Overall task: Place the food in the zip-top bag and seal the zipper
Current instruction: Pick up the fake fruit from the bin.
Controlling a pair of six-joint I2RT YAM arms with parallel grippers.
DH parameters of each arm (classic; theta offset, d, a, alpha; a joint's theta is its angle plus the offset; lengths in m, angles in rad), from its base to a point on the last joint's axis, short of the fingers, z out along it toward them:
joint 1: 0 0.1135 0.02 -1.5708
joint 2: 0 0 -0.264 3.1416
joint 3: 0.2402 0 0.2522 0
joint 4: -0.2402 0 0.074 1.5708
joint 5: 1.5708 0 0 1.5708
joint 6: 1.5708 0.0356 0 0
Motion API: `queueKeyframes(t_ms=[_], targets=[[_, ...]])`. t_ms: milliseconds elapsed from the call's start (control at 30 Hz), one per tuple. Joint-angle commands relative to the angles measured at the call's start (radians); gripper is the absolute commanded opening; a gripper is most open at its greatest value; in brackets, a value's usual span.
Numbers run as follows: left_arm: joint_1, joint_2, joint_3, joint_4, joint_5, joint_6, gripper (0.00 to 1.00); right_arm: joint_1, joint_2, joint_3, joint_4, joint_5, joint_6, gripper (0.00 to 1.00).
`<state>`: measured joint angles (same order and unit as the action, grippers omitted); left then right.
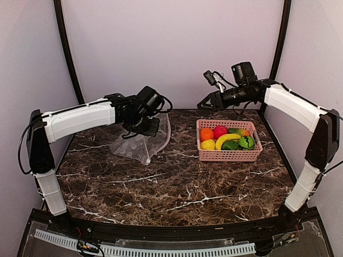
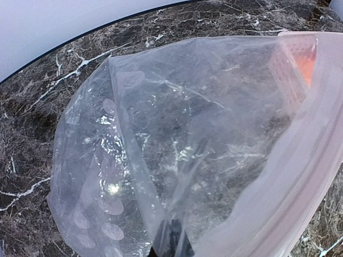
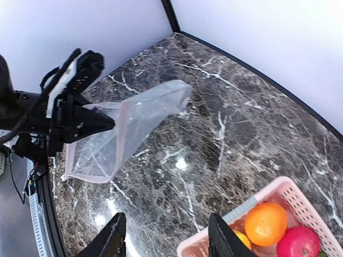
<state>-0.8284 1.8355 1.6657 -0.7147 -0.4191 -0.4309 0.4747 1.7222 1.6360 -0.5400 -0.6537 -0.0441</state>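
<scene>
The clear zip-top bag (image 1: 140,143) hangs from my left gripper (image 1: 143,125), which is shut on its upper part at the back left of the table. In the left wrist view the bag (image 2: 177,134) fills the frame, its whitish-pink zipper (image 2: 305,171) runs down the right side, and my left gripper (image 2: 174,242) shows dark behind the plastic. The food lies in a pink basket (image 1: 201,140): an orange (image 1: 207,134), a red fruit (image 1: 220,131), a banana (image 1: 226,140), a lemon (image 1: 208,144) and green pieces (image 1: 246,142). My right gripper (image 1: 206,104) hovers open above the basket's back left corner, holding nothing.
The right wrist view looks down past my open right gripper (image 3: 167,235) at dark marble, with the basket rim (image 3: 278,187), the orange (image 3: 265,224) and the red fruit (image 3: 298,241) at lower right and the bag (image 3: 134,128) at left. Walls enclose the table's back and sides.
</scene>
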Motion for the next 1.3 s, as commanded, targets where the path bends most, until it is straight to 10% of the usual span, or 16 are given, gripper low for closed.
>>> queueKeyframes(t_ms=[0, 167, 600, 1267], targets=[[0.003, -0.028, -0.014, 0.022, 0.047, 0.009, 0.01, -0.075, 0.002, 0.005, -0.173, 0.009, -0.192, 0.56], [0.003, -0.035, -0.025, 0.036, 0.057, 0.023, 0.01, -0.156, 0.015, -0.023, -0.289, 0.138, -0.409, 0.68], [0.003, -0.075, -0.089, 0.063, 0.074, 0.043, 0.01, -0.254, 0.102, -0.047, -0.389, 0.372, -0.751, 0.44], [0.003, -0.09, -0.124, 0.085, 0.132, 0.035, 0.01, -0.291, 0.305, 0.056, -0.37, 0.404, -0.844, 0.48]])
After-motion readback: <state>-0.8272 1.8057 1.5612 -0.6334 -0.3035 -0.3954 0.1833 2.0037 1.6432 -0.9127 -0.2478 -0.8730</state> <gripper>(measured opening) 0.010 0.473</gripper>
